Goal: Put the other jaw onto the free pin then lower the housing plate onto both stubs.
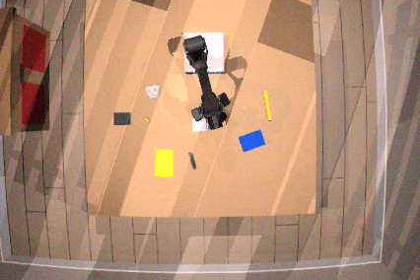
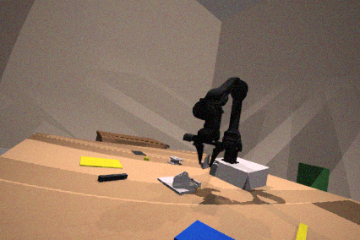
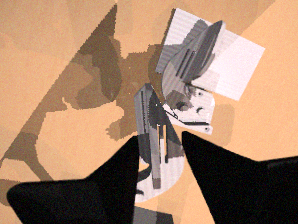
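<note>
My gripper (image 2: 205, 164) (image 3: 160, 138) is shut on a grey and white jaw (image 2: 205, 160) (image 3: 156, 170), held above the table. The white base plate (image 1: 199, 126) (image 2: 167, 179) (image 3: 242, 70) lies on the table; in the wrist view it is ahead and to the right of the held jaw. The other grey jaw (image 2: 182, 179) (image 3: 202, 57) stands on the base, apart from the held one. A white part with dark round marks (image 3: 205, 106) is beside it; I cannot tell pins from stubs. A small white piece (image 1: 152, 91) (image 2: 176, 160), likely the housing plate, lies away from the base. The arm partly hides the base from above.
A black bar (image 1: 192, 160) (image 2: 112, 177), a yellow sheet (image 1: 164, 163) (image 2: 100, 162), a blue sheet (image 1: 251, 141) (image 2: 203, 232) and a yellow stick (image 1: 267, 105) lie around the base. A dark tile (image 1: 121, 118) lies to the left. The arm stands on a white block (image 1: 215, 53) (image 2: 241, 173).
</note>
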Robot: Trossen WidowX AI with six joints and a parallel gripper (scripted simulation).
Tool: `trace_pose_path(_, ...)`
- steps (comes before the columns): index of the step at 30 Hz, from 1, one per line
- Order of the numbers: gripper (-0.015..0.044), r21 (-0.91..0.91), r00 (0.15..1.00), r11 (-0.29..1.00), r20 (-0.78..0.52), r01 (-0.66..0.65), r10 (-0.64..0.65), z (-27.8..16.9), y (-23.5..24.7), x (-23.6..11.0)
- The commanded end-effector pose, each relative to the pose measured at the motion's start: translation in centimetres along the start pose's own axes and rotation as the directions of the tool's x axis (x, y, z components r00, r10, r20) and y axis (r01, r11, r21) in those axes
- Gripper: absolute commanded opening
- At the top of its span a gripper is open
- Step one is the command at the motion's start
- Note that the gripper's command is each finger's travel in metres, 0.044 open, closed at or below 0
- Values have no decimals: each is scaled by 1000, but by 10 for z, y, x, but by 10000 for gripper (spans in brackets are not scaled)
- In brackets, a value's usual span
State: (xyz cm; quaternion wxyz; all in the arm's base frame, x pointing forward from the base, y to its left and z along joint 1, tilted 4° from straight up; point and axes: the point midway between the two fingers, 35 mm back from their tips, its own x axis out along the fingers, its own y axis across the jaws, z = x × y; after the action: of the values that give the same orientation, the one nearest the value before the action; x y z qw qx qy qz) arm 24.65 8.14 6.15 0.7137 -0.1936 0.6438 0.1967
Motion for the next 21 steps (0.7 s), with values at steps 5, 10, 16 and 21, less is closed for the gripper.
trace_pose_path(5, 134, 185, 1000, 983, 3, -4, 4, -8, -7, 1)
trace_pose_path(10, 134, 277, 1000, 961, 3, -4, 3, -12, -10, 1)
trace_pose_path(16, 134, 280, 1000, 960, 3, -4, 3, -12, -11, 1)
trace_pose_path(21, 134, 280, 1000, 960, 3, -4, 3, -12, -11, 1)
